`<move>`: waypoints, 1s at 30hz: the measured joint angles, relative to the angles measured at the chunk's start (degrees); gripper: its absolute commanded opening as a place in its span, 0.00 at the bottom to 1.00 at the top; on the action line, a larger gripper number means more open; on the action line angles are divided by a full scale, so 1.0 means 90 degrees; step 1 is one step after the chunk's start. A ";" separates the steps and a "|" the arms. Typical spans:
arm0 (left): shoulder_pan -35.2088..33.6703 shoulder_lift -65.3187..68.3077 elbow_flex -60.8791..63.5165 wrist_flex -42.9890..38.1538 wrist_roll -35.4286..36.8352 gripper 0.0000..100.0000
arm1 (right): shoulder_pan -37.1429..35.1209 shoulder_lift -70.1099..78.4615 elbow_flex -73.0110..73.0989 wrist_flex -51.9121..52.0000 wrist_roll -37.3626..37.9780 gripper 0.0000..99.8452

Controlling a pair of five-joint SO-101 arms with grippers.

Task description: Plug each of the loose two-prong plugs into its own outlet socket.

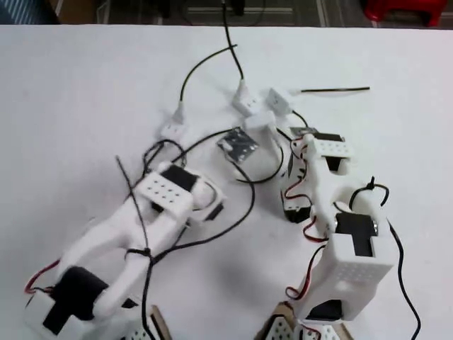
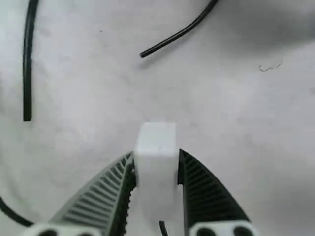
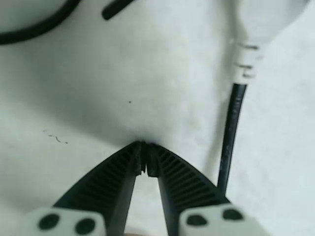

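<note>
**A:** What does the left gripper (image 2: 155, 164) have?

**B:** It is clamped on a white block (image 2: 156, 140), with a ribbed finger pressed to each side. The block sticks out past the fingertips over the bench (image 2: 246, 123). I cannot tell whether it is a plug or a socket.

**A:** Is anything near it?

**B:** A black cable end (image 2: 147, 52) lies on the bench ahead of the gripper, well apart from the block. A second cable (image 2: 27, 64) lies off to one side.

**A:** And the right gripper (image 3: 146, 156)?

**B:** It is closed on nothing, with its tips meeting just over the bench. A white plug (image 3: 268, 19) lies ahead of it and off to one side. The plug's black cord (image 3: 231, 132) runs back close beside one finger. I cannot tell whether cord and finger touch.

**A:** What does the high view show?

**B:** More white pieces (image 1: 248, 103) sit on the bench beyond both arms, with black cords looping among them.
</note>
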 measured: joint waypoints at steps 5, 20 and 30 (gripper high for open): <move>0.0215 0.0107 -0.0010 -0.0488 0.0049 0.13 | 0.0000 0.0000 0.0000 0.0000 0.0000 0.02; 0.0947 -0.0899 0.0869 -0.0557 0.0068 0.29 | -0.0068 0.0000 0.0000 0.0000 0.0000 0.02; 0.1016 -0.1123 0.0869 -0.0557 0.0068 0.29 | -0.0068 0.0000 0.0000 0.0000 0.0000 0.02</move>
